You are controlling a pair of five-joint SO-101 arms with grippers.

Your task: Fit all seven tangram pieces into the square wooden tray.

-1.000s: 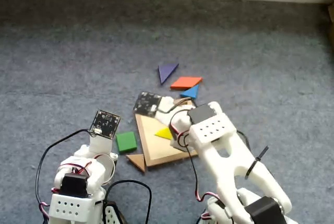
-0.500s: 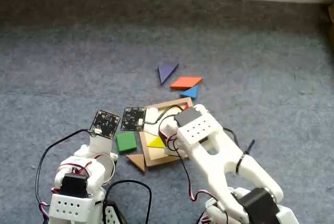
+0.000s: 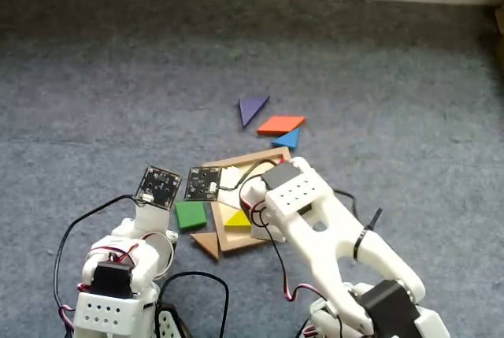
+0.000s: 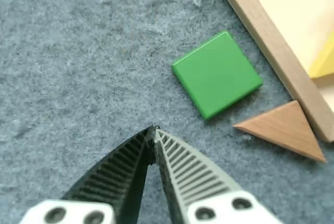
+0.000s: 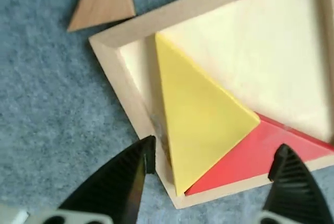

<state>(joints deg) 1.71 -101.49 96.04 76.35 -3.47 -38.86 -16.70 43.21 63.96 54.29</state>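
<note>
Hanging over one corner of the square wooden tray (image 5: 198, 6), the right gripper (image 5: 215, 151) has its jaws spread wide, one tip at the rim and the other above the red piece (image 5: 261, 151). The yellow triangle (image 5: 198, 114) lies between them inside the tray, one corner seemingly overlapping the red. The left gripper (image 4: 155, 135) is pressed together on nothing above the carpet, with the green square (image 4: 216, 73) just ahead and a plain wooden triangle (image 4: 284, 130) beyond it, close against the tray's outer edge. Past the tray's far side lie the purple triangle (image 3: 252, 107), orange parallelogram (image 3: 280, 124) and blue triangle (image 3: 287, 139). These pieces look thin, rigid, light and smooth-faced, so each is probably best pinched across two opposite edges, low against the carpet.
</note>
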